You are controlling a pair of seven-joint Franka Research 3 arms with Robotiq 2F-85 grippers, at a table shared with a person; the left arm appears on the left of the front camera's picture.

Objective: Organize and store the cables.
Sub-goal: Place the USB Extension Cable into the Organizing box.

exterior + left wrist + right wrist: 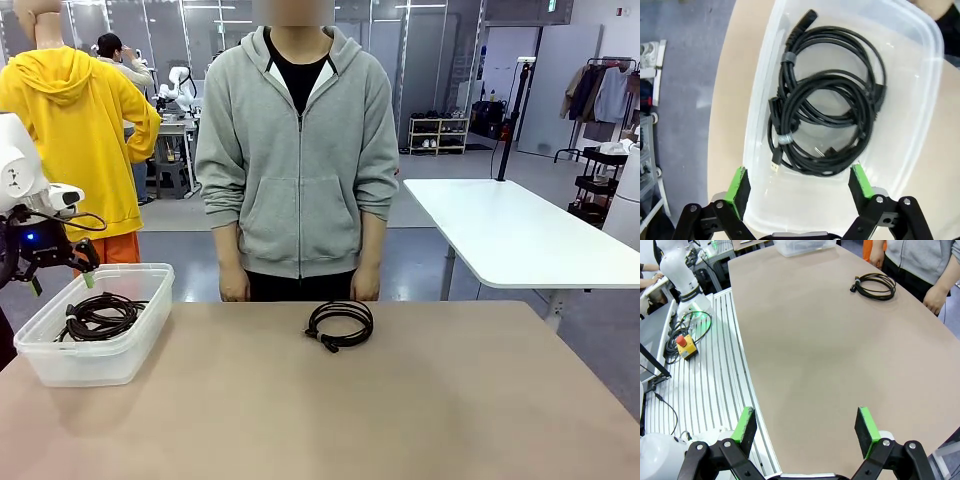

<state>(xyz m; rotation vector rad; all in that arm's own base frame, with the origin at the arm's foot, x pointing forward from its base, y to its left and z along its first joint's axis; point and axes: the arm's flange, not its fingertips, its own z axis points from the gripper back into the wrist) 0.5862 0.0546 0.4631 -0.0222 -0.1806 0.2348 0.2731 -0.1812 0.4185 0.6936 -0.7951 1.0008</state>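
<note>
With two coils (827,107) already lying in the clear bin (140,290) under the open, empty left gripper (62,275), leaves one loose coil (340,324) mid-table right of that bin, nearer the left than the open right gripper (807,426).

The clear bin (804,246) is cut off by the right wrist view's top edge, and the coils (98,317) inside blur behind its cloudy wall.

Left gripper (799,186) and right gripper (807,427), jaws apparently wide apart.
</note>
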